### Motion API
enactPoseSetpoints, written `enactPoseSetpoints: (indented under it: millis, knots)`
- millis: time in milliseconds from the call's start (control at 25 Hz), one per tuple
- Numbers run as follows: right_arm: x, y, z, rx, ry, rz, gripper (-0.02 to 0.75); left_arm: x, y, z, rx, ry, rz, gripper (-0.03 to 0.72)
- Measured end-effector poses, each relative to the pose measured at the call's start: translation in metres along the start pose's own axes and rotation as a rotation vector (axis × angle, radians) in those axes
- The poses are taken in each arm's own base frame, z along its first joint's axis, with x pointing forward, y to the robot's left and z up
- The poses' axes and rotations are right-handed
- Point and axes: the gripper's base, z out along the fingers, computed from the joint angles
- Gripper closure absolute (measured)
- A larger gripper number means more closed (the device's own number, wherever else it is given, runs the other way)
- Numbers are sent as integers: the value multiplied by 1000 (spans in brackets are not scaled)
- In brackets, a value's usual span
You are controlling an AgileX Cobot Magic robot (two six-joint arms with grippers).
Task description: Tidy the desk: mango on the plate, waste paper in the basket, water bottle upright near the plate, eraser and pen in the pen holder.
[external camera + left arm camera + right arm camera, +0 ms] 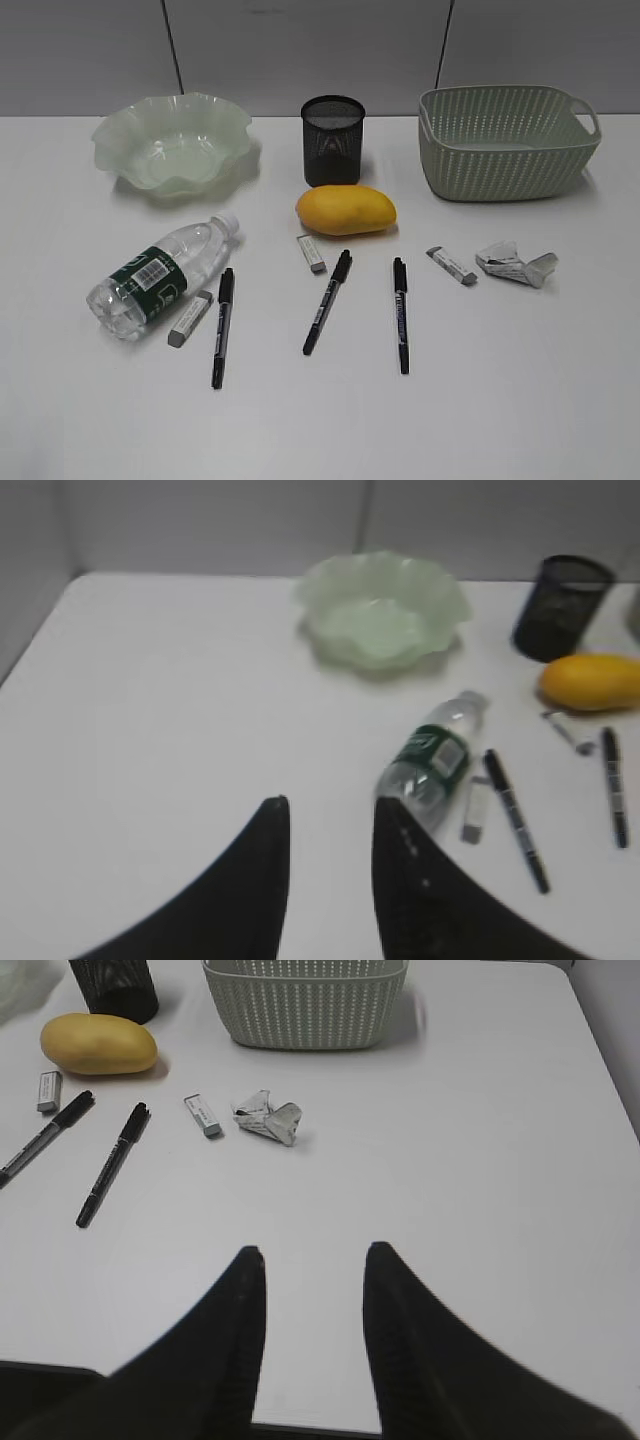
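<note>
left gripper (330,825): jaws parted with bare desk between them, holding nothing, hovering over the near left part of the desk.
right gripper (312,1270): jaws apart, empty, above the near right part of the desk.
desk (520,400): plain white top carrying everything.
water bottle (160,275): lying on its side at the left, white cap pointing toward the pen holder, just ahead of the left gripper in the left wrist view.
left eraser (189,318): grey-white block just beside the bottle's base.
left pen (222,326): black, lying just right of that eraser.
middle pen (327,301): black, lying at a slant below the mango.
middle eraser (311,253): between the mango and the middle pen's cap.
right pen (401,314): black, nearly straight.
right eraser (451,265): near the waste paper.
waste paper (516,263): crumpled wad on the desk, in front of the basket, outside it.
mango (346,210): on the desk just in front of the pen holder, not on the plate.
pen holder (333,139): black mesh cup, upright at back centre.
plate (172,142): wavy green dish, back left.
basket (507,141): back right.
</note>
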Motion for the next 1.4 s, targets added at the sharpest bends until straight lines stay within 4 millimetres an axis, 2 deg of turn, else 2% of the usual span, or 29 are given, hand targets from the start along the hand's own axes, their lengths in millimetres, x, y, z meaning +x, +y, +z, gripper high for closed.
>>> enactPoseSetpoints:
  millis: [80, 160, 240, 360, 440, 560, 720, 800, 840, 960, 1160, 1400]
  knots:
    - [0, 0, 0, 0, 0, 0, 462, -20, -8, 25, 85, -23, 42, 471]
    - [0, 0, 0, 0, 0, 0, 462, -36, -10, 68, 112, 18, 51, 450]
    - [0, 0, 0, 0, 0, 0, 462, -47, -9, 112, 119, 68, 35, 397]
    - [0, 0, 0, 0, 0, 0, 462, -48, -16, 182, 170, 234, 78, 264]
    - [0, 0, 0, 0, 0, 0, 462, -46, -32, 220, 242, 318, 180, 209]
    - [0, 0, 0, 0, 0, 0, 462, -47, -73, 269, 385, 374, 380, 182]
    - [0, 0, 0, 0, 0, 0, 462, -48, -147, 322, 574, 379, 652, 134]
    - [0, 0, 0, 0, 0, 0, 462, -50, -182, 342, 633, 352, 764, 114]
    - [0, 0, 0, 0, 0, 0, 462, -45, -196, 352, 659, 362, 806, 110]
    - [0, 0, 0, 0, 0, 0, 462, -41, -227, 379, 714, 375, 863, 105]
    - [0, 0, 0, 0, 0, 0, 462, -20, -245, 415, 751, 440, 893, 90]
    - [0, 0, 0, 0, 0, 0, 462, -3, -251, 437, 760, 446, 927, 88]
